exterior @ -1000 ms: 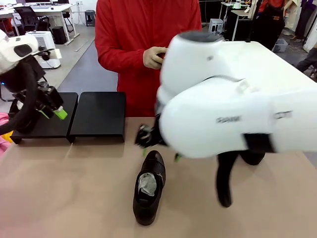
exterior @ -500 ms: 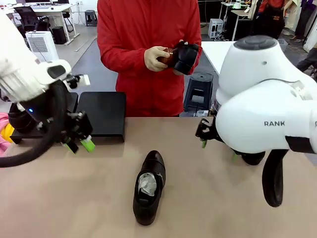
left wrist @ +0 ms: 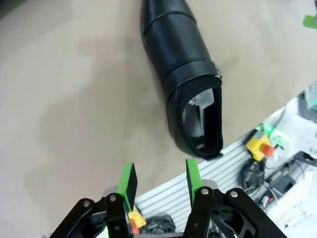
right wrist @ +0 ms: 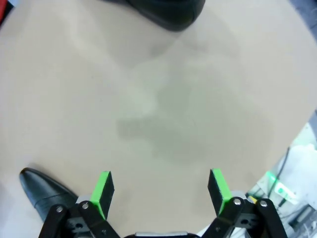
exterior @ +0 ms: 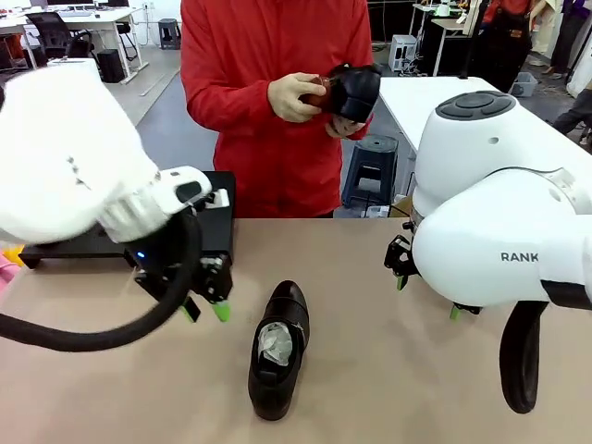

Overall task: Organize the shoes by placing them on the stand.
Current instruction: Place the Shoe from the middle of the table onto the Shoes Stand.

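A paper-stuffed black dress shoe (exterior: 279, 351) lies on the table. The left gripper (exterior: 205, 313) hovers just left of it, jaws part-open and empty (the right gripper (right wrist: 161, 191), well right of it, gapes empty too). It would be best to straddle the shoe's opening squarely before carrying it to the stand (exterior: 224, 227) beyond.

shoe (exterior: 279, 351) on bench (exterior: 370, 370), centre | left end effector (exterior: 205, 310) just left of it | right end effector (exterior: 427, 296) well right | stand (exterior: 225, 220) behind, far-left | second shoe (exterior: 353, 91) in person's hands (exterior: 296, 97) beyond bench

Even bright indoor light, soft shadows, wide-angle warp
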`<move>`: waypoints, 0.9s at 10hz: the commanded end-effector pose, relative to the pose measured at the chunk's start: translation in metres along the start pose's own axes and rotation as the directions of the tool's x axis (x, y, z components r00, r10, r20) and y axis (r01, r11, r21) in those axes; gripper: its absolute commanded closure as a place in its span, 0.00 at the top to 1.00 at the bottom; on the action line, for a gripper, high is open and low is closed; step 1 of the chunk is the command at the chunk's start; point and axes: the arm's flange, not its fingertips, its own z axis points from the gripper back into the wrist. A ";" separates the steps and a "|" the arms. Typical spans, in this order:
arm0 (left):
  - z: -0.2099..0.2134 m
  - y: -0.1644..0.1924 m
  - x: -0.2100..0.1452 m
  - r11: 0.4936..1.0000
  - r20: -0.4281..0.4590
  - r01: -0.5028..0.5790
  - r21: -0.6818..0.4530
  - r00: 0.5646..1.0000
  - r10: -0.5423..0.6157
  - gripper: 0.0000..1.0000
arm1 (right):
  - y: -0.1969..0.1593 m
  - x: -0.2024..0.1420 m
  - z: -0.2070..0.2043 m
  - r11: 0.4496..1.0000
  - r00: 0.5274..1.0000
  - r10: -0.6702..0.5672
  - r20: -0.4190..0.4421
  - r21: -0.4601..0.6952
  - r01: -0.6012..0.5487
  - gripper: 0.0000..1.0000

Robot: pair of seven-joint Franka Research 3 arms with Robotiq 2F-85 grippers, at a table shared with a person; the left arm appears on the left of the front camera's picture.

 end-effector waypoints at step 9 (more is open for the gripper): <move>-0.071 -0.046 0.002 0.985 0.050 -0.040 0.170 0.998 0.032 0.54 | 0.006 0.001 0.002 0.999 0.999 0.038 -0.004 0.010 -0.038 1.00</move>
